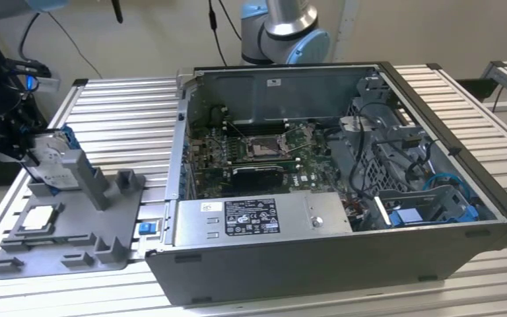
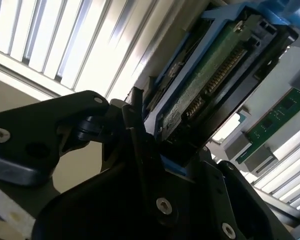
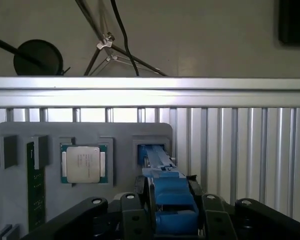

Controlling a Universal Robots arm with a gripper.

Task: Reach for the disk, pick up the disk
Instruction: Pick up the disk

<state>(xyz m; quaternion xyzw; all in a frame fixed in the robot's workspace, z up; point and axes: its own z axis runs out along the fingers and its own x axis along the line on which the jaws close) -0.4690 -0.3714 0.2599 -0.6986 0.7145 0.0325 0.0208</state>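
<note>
Silver metal disk (image 1: 53, 157) — smooth blue plastic frame — beside matt grey plastic fixture (image 1: 103, 224).

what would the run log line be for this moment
step: pick up disk | hand: shut on disk by its blue frame | disk: upright at grey fixture | lifted: cannot tell | chip: in fixture pocket

Ribbed metal table (image 1: 103, 109) before a pale wall (image 1: 152, 36).
</note>
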